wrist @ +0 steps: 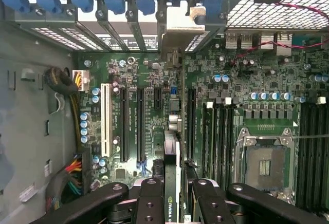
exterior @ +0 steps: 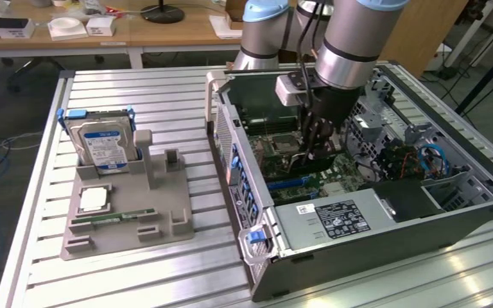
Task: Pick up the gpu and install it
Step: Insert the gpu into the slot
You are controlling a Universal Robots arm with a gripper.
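The gpu [wrist: 172,147] is a thin dark card seen edge-on, standing on its edge over the green motherboard [wrist: 231,95] between the long black slots. Its silver bracket [wrist: 180,26] reaches the rear slot openings under the blue clips. My gripper [wrist: 173,203] is shut on the card, one black finger [wrist: 149,203] on each side. In the exterior view my gripper [exterior: 315,144] reaches down into the open computer case [exterior: 452,212], and the gpu [exterior: 302,163] hangs low over the board. I cannot tell whether the card touches a slot.
A grey holder [exterior: 165,228] lies on the slatted table at the exterior view's left. It carries a silver hard drive [exterior: 101,144], a processor chip [exterior: 92,199] and a green memory stick [exterior: 113,218]. The power supply [exterior: 332,218] and cables [exterior: 431,160] crowd the case.
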